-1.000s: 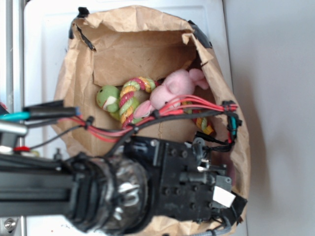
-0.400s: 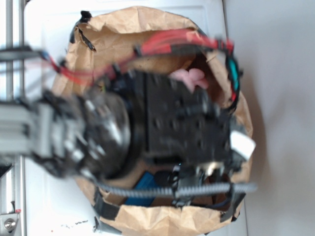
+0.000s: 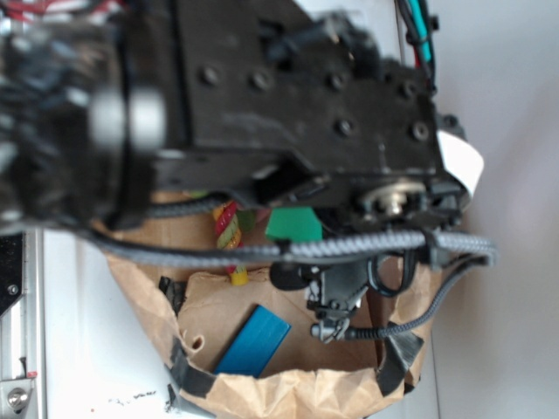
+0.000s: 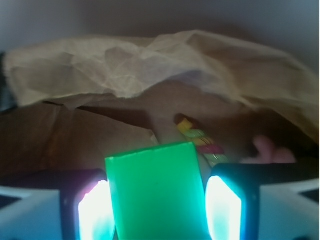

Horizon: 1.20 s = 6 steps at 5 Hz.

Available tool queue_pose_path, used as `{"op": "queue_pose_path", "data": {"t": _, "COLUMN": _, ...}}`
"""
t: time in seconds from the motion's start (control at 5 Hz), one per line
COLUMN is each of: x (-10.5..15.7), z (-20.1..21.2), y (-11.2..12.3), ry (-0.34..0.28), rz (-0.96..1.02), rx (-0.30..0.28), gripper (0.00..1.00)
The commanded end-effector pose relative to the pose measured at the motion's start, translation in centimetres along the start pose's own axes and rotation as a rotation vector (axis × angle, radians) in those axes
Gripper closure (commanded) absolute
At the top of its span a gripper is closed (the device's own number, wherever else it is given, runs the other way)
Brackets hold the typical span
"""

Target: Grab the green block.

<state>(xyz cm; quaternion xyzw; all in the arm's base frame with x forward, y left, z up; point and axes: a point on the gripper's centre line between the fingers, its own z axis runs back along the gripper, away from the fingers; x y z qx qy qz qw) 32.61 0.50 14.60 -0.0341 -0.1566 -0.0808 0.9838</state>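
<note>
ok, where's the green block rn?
Wrist view: green block sits between the tool's two fingers, low centre. Exterior: under the arm, just right of the rope toy.

Paper bag (image 3: 262, 388); blue block (image 3: 253, 340)

The arm fills the upper half of the exterior view, its black wrist housing extending from 9 o'clock toward 3 o'clock. The gripper (image 4: 157, 205) is clamped on the green block (image 4: 156, 192). In the wrist view, both fingers (image 4: 92, 210) press the block's sides at 9 and 3 o'clock.
</note>
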Motion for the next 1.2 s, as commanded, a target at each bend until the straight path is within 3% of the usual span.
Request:
{"op": "queue_pose_path", "data": {"t": 0.0, "x": 0.4, "z": 6.5, "y": 1.0, "ry": -0.071, "rz": 0.013, "rx": 0.04, "gripper": 1.0}}
{"op": "queue_pose_path", "data": {"t": 0.4, "x": -1.2, "z": 7.4, "y": 0.6, "ry": -0.156, "rz": 0.077, "rx": 0.172, "gripper": 1.0}}
{"op": "queue_pose_path", "data": {"t": 1.0, "x": -1.1, "z": 7.3, "y": 0.4, "ry": -0.129, "rz": 0.078, "rx": 0.168, "gripper": 1.0}}
